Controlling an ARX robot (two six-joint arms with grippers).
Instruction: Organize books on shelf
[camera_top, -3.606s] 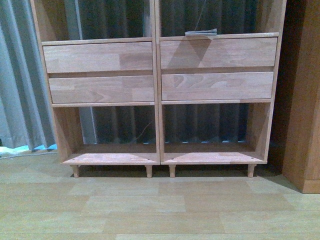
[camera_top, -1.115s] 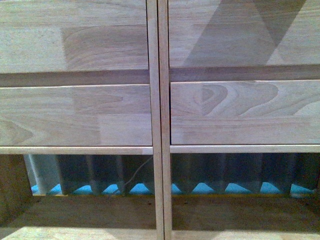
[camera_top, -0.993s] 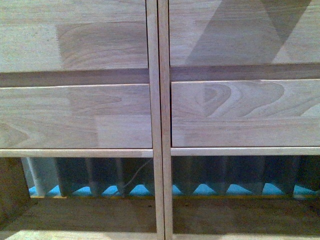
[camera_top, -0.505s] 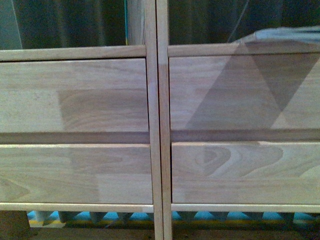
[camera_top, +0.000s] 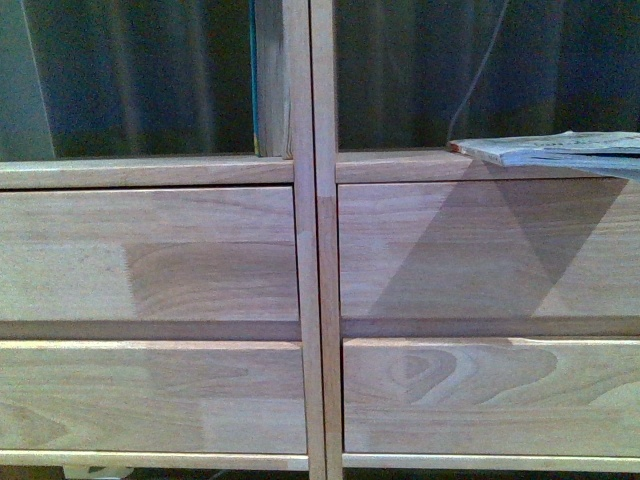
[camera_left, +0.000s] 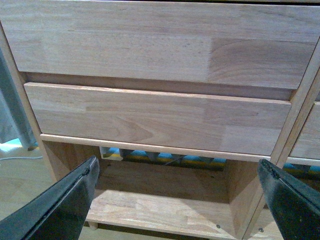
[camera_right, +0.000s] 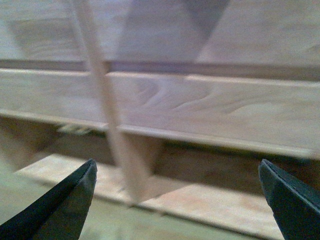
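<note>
The light-wood shelf fills the front view, with drawer fronts in two columns. A stack of thin books lies flat on the ledge above the right top drawer, with a red edge at its left end. A book with a teal edge stands upright against the centre divider in the upper left compartment. Neither gripper shows in the front view. My left gripper is open and empty, facing the left column's drawers and bottom compartment. My right gripper is open and empty, facing the right column's lower drawer; that view is blurred.
Dark curtain folds show through the backless upper compartments. A thin cable hangs behind the right compartment. In the left wrist view the bottom board and a grey curtain beside the shelf show.
The front view has risen: the upper compartments and the flat stack of books have come further into view, and the bottom compartment has dropped out of frame.
</note>
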